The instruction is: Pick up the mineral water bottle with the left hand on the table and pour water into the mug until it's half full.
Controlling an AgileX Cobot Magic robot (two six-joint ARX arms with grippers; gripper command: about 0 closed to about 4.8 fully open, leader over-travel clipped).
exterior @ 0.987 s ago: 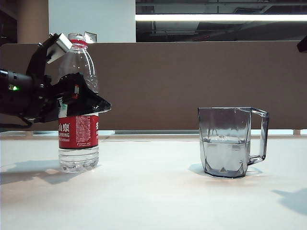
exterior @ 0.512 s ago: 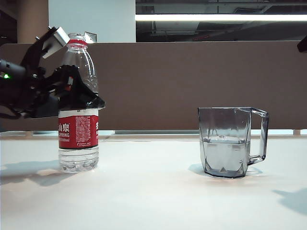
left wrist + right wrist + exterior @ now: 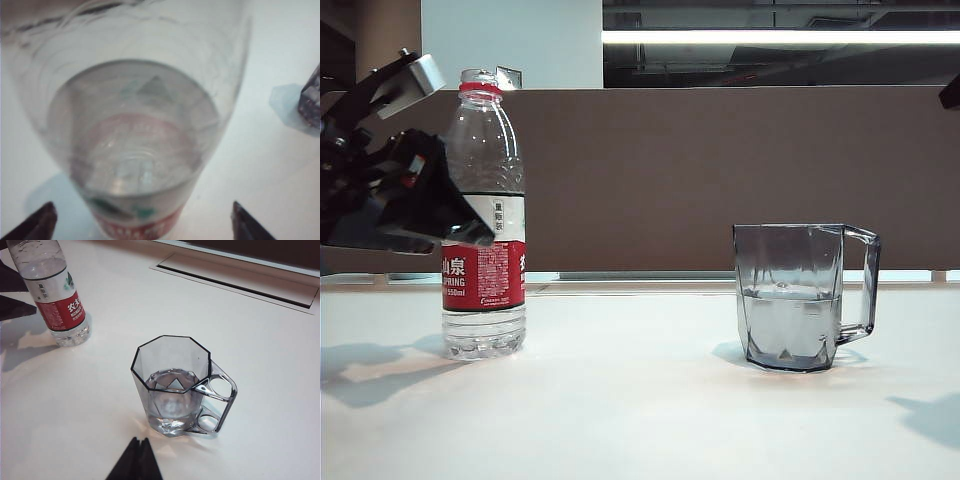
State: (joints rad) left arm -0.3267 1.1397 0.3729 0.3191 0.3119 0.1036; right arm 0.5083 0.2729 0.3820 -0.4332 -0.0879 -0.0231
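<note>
The mineral water bottle [image 3: 484, 215] stands upright on the white table [image 3: 640, 410] at the left, uncapped, with a red neck ring and a red label. My left gripper [image 3: 452, 157] is open just left of it, its silver camera mount high by the neck and one dark finger crossing the label. In the left wrist view the bottle [image 3: 135, 145] fills the picture from above, and the gripper [image 3: 142, 227] has a fingertip far out on either side of it. The smoky faceted mug [image 3: 800, 295] stands at the right with water in its lower part. My right gripper [image 3: 139, 441] is shut and empty near the mug [image 3: 172, 385].
A brown partition [image 3: 720, 170] closes off the back of the table. A long recessed slot [image 3: 235, 277] runs in the tabletop behind the mug. In the right wrist view the bottle [image 3: 52, 295] stands far from the mug, with bare tabletop between them.
The left gripper has drawn back to the left and tipped downward, still open, uncovering more of the bottle's label. Bottle, mug and right arm have stayed in place.
</note>
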